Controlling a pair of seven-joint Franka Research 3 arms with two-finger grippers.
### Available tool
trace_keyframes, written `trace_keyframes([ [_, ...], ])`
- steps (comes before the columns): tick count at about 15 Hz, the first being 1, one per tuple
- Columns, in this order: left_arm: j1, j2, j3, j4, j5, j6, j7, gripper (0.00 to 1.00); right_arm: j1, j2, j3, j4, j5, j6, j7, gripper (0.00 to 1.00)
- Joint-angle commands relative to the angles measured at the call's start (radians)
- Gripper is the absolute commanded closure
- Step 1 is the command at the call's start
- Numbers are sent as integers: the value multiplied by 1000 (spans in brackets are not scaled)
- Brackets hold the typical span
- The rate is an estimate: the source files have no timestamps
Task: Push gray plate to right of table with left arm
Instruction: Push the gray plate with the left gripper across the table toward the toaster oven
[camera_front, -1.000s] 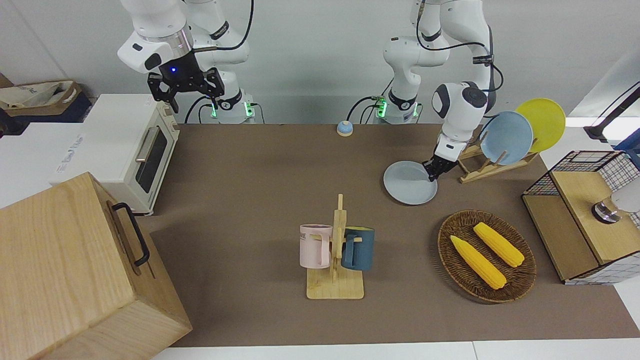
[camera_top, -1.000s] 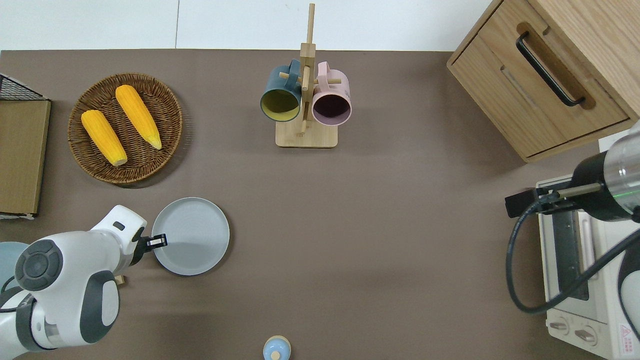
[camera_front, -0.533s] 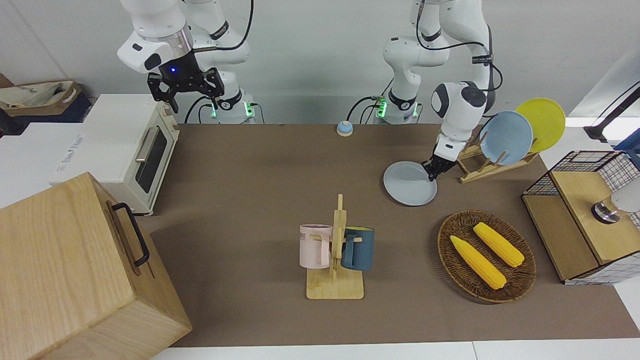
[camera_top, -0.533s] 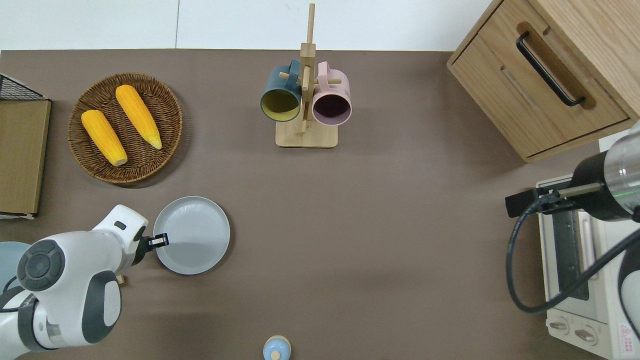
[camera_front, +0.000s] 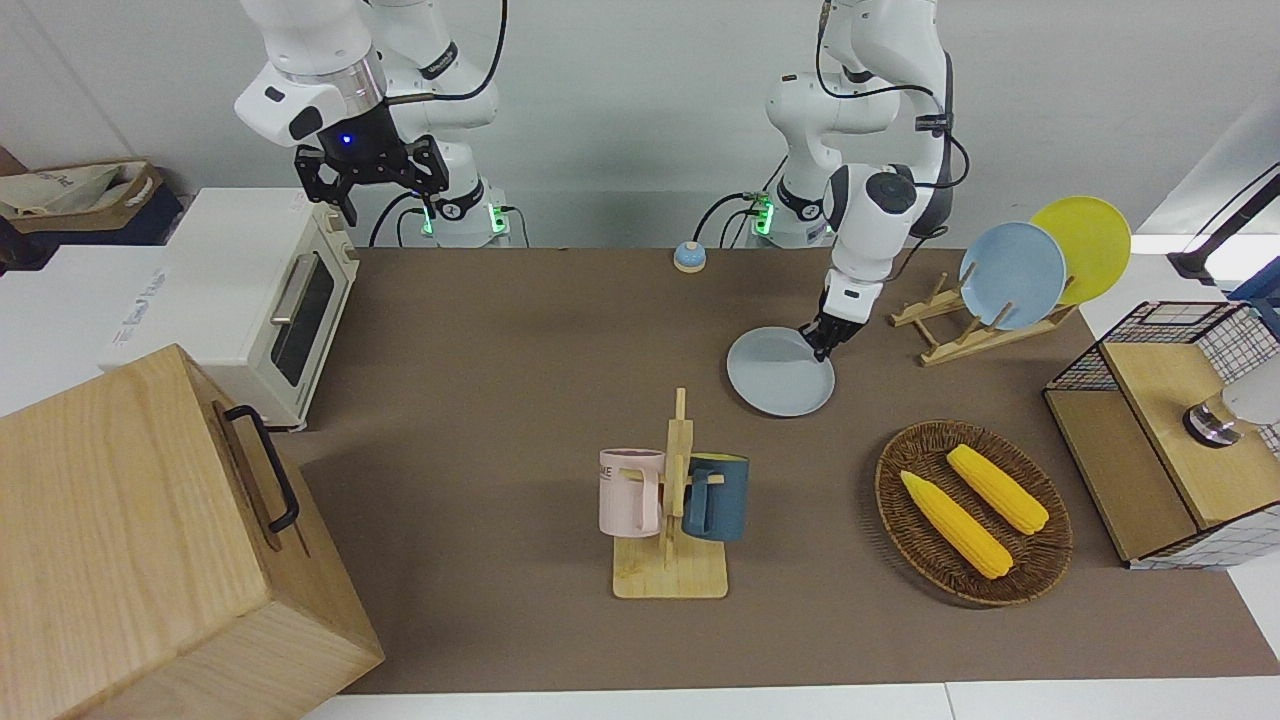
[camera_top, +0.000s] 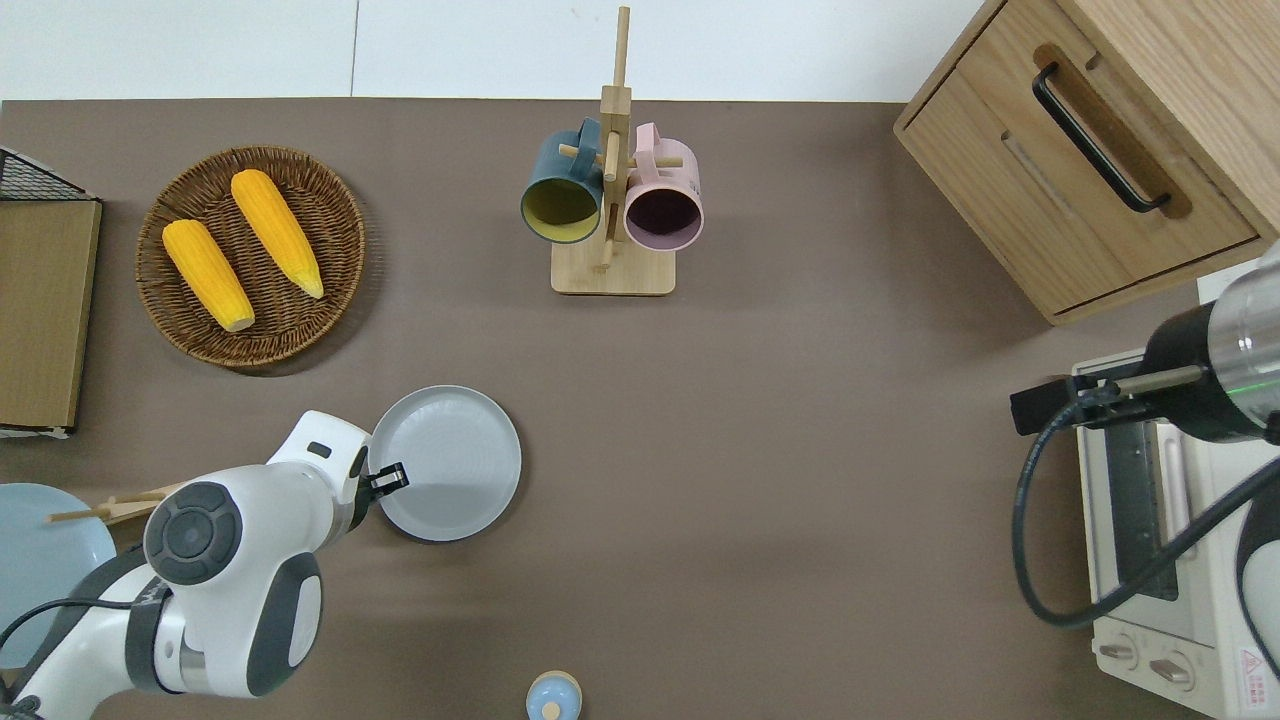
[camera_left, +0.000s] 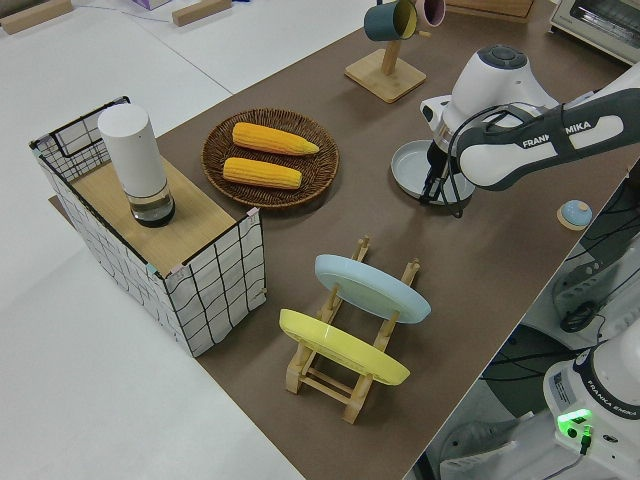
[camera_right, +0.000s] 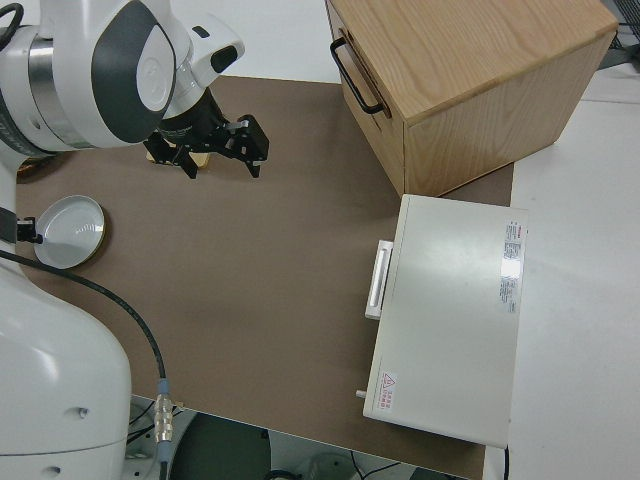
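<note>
One round, shallow pale gray plate (camera_top: 447, 462) lies on our matte brown table (camera_top: 760, 420), nearer us than the wicker basket (camera_top: 330, 215). Our "FRANKA EMIKA" left gripper (camera_top: 388, 480), fingers together, touches its rim; right arm parked.

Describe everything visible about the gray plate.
The gray plate is round, shallow and pale gray with a low raised rim and a smooth, matte look. It is empty and lies flat on the brown table, nearer to the robots than the wicker basket of corn. The left gripper is down at its rim on the edge toward the left arm's end of the table.
</note>
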Motion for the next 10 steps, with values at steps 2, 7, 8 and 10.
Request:
trace_keyframes([
  [2,1,46,-111,18,6,9,-175,1000,-20,-3,13,8,10,-14,2,17],
  [7,-2,112,-214,77,6,9,-308,1000,-20,-3,13,8,10,-14,2,17],
  [8,-8,122,-234,88,6,9,-328,1000,-20,-3,15,8,10,-14,2,17],
  [10,-37,137,-252,113,6,9,-392,1000,-20,-3,15,8,10,-14,2,17],
])
